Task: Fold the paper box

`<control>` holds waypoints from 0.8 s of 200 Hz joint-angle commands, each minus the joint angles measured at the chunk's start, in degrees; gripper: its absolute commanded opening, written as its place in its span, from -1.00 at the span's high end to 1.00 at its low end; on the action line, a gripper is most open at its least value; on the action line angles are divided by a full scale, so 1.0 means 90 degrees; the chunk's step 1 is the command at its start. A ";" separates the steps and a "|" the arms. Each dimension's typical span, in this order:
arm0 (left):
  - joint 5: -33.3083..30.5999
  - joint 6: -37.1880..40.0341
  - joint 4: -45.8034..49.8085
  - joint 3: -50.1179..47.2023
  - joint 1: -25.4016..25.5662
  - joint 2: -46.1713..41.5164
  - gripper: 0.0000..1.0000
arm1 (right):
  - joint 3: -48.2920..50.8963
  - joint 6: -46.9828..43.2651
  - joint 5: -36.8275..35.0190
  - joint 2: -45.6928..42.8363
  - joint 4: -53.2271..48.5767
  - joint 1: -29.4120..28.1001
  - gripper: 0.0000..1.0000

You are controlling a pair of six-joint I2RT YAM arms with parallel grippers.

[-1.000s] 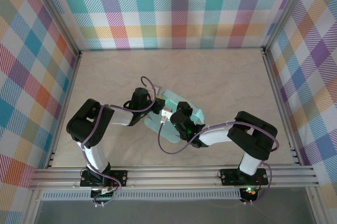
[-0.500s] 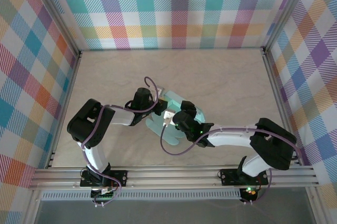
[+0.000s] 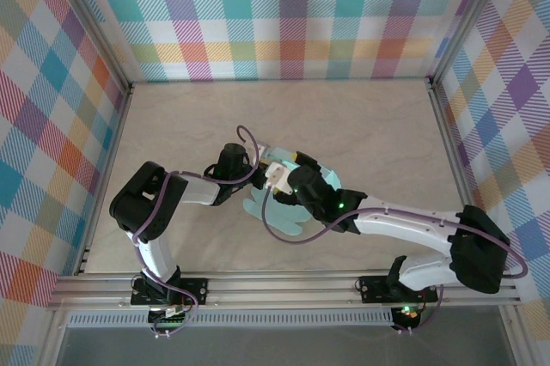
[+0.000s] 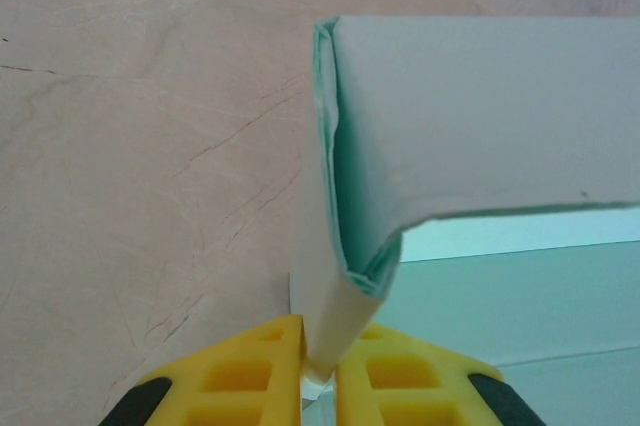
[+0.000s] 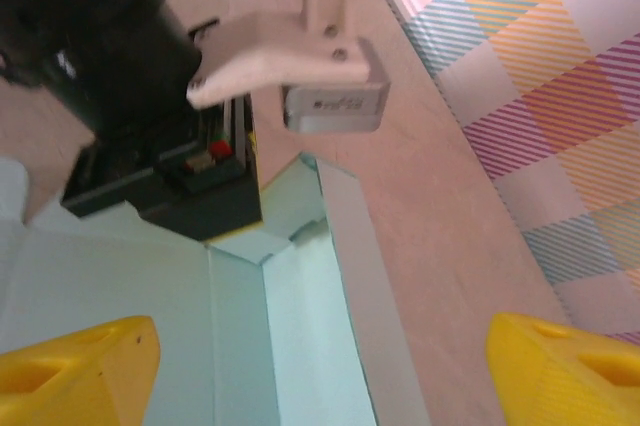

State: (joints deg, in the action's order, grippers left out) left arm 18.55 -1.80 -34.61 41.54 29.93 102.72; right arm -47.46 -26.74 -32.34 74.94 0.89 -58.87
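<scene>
The paper box [image 3: 277, 216] is a pale mint card blank lying mid-table, partly covered by both wrists. My left gripper [image 3: 254, 170] is at its left edge. In the left wrist view the yellow fingers [image 4: 240, 376] are shut on a raised, doubled-over wall of the paper box [image 4: 480, 116]. My right gripper [image 3: 287, 177] hovers over the card, open wide. Its yellow fingertips [image 5: 80, 366] stand far apart, with the box's floor and an upright side wall [image 5: 345, 276] between them. The left gripper's black body [image 5: 150, 156] shows just beyond that.
The beige table [image 3: 361, 125] has bare room behind and to both sides of the box. Plaid walls [image 3: 284, 14] and aluminium rails [image 3: 284, 284] close in the workspace. Purple cables [image 3: 266, 233] loop off both wrists near the card.
The right arm has raised and turned its gripper, keeping it over the box beside the left gripper. The left gripper has held its place, still clamped on the wall.
</scene>
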 commanded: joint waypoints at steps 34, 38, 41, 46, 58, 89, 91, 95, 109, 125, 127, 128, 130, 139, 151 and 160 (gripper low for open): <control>0.0152 0.0251 0.0127 0.0220 0.0098 -0.0065 0.71 | -0.1367 0.4268 0.3061 -0.0312 -0.1737 0.2645 -0.65; 0.0099 0.0318 0.0178 0.0233 0.0136 -0.0076 0.71 | -0.1501 0.4493 0.3383 -0.0191 -0.1886 0.2835 -0.64; 0.0056 0.0358 0.0241 0.0245 0.0148 -0.0090 0.71 | -0.1612 0.4634 0.3603 -0.0086 -0.2015 0.2947 -0.65; -0.0025 0.0440 0.0316 0.0252 0.0198 -0.0103 0.71 | -0.1753 0.4824 0.3981 0.0091 -0.2193 0.3184 -0.65; -0.0238 0.0615 0.0452 0.0248 0.0316 -0.0160 0.69 | -0.2041 0.5297 0.4874 0.0486 -0.2347 0.3536 -0.65; -0.0652 0.0862 0.0359 0.0057 0.0604 -0.0380 0.69 | -0.2067 0.6558 0.6887 0.1308 -0.1417 0.4096 -0.63; -0.0673 0.0866 0.0352 0.0046 0.0620 -0.0396 0.69 | -0.2089 0.6610 0.7004 0.1370 -0.1402 0.4119 -0.62; -0.0704 0.0874 0.0327 0.0018 0.0649 -0.0415 0.69 | -0.2129 0.6678 0.7192 0.1486 -0.1363 0.4160 -0.62; -0.0764 0.0886 0.0240 -0.0035 0.0731 -0.0427 0.67 | -0.2228 0.6745 0.7577 0.1845 -0.1325 0.4208 -0.61; -0.0841 0.0842 0.0054 -0.0070 0.0784 -0.0327 0.65 | -0.2450 0.6368 0.8085 0.2295 -0.1659 0.4212 -0.61; -0.0855 0.0842 0.0019 -0.0073 0.0785 -0.0316 0.65 | -0.2470 0.6325 0.8117 0.2342 -0.1719 0.4209 -0.61; -0.0862 0.0838 -0.0001 -0.0074 0.0785 -0.0313 0.65 | -0.2480 0.6318 0.8130 0.2359 -0.1734 0.4208 -0.62; -0.0867 0.0829 -0.0026 -0.0079 0.0785 -0.0298 0.64 | -0.2492 0.6301 0.8158 0.2397 -0.1760 0.4207 -0.61; -0.0879 0.0806 -0.0121 -0.0099 0.0789 -0.0244 0.64 | -0.2480 0.6218 0.8237 0.2516 -0.1765 0.4207 -0.62; -0.0899 0.0782 -0.0188 -0.0109 0.0800 -0.0201 0.64 | -0.2358 0.6209 0.8328 0.2598 -0.1632 0.4212 -0.62; -0.0902 0.0772 -0.0233 -0.0113 0.0805 -0.0170 0.63 | -0.2317 0.6152 0.8376 0.2676 -0.1630 0.4207 -0.61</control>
State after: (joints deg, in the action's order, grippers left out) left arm 11.62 4.58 -33.10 41.28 36.56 100.90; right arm -67.42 28.77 35.70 98.37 -13.52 -20.97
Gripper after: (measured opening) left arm 0.181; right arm 0.808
